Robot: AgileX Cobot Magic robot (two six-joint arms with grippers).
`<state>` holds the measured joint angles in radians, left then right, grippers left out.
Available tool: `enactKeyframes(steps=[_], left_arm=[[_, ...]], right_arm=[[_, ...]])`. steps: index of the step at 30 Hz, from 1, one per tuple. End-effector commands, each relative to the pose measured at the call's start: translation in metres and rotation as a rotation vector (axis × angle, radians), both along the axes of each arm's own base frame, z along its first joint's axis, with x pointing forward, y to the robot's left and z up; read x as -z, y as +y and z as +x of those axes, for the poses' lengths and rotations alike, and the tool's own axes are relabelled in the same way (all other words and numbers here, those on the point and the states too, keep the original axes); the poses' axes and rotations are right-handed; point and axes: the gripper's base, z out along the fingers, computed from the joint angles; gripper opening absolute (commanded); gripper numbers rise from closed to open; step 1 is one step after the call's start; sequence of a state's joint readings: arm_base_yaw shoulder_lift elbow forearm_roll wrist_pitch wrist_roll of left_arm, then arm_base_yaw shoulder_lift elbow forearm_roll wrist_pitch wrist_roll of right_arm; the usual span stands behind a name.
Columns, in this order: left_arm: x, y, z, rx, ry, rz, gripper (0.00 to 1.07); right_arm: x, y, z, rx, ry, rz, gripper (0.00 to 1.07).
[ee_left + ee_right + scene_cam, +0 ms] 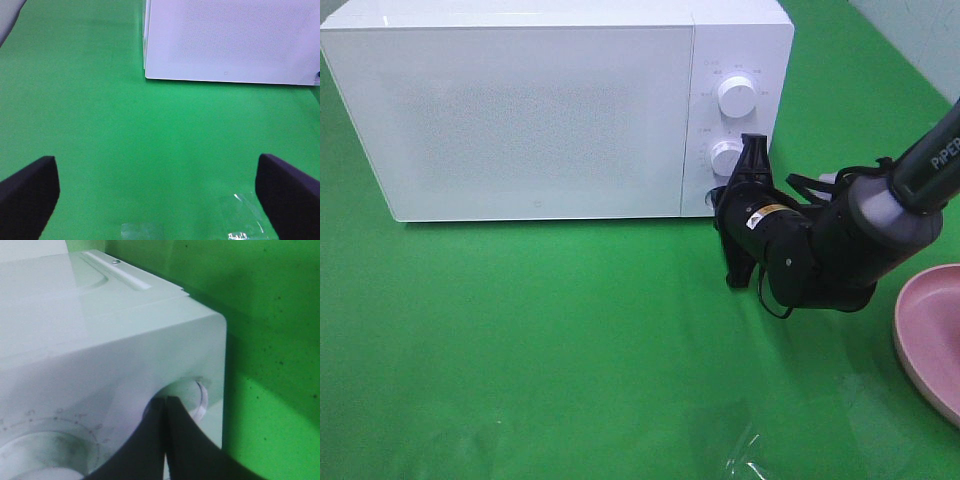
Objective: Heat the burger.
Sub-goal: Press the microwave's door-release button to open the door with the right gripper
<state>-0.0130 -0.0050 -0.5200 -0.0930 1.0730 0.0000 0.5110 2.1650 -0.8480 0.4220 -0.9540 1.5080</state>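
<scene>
White microwave (540, 120) sits dead ahead of the right gripper (165, 402), whose jaws are pinched together, empty, tips right at its round corner button (199, 399). Left gripper (160, 192) gapes wide, holding nothing. Can't see the burger anywhere.

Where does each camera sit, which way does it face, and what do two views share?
Exterior high: mounted above, looking down on the microwave, green table and pink plate; the right arm and right claw show.
Left wrist: well above the table, facing the microwave's door; open left claw frames the view.
Right wrist: close up at the microwave's control panel, by a round button; the shut right claw shows.
Shared: exterior and right wrist both show that claw at the panel.
</scene>
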Motion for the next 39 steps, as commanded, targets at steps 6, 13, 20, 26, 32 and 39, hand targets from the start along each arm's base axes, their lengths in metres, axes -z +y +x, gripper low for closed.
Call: enactKeyframes(steps=[6,13,20,26,32,39], left_arm=[[0.000,0.000,-0.003,0.007,-0.026,-0.006,1.00],[0.000,0.000,-0.003,0.007,-0.026,-0.006,1.00],[0.000,0.000,-0.003,0.007,-0.026,-0.006,1.00],[0.000,0.000,-0.003,0.007,-0.026,-0.006,1.00],[0.000,0.000,-0.003,0.007,-0.026,-0.006,1.00],[0.000,0.000,-0.003,0.007,-0.026,-0.006,1.00]], right_arm=[[-0.019,0.003,0.027,0.060,-0.240,0.027,0.00],[-0.017,0.004,0.030,0.068,-0.231,0.008,0.00],[-0.017,0.003,0.024,0.043,-0.146,0.001,0.00],[-0.019,0.004,0.015,-0.008,-0.069,-0.015,0.00],[-0.020,0.008,0.005,-0.103,0.023,-0.037,0.00],[-0.023,0.001,-0.013,-0.134,0.090,-0.071,0.00]])
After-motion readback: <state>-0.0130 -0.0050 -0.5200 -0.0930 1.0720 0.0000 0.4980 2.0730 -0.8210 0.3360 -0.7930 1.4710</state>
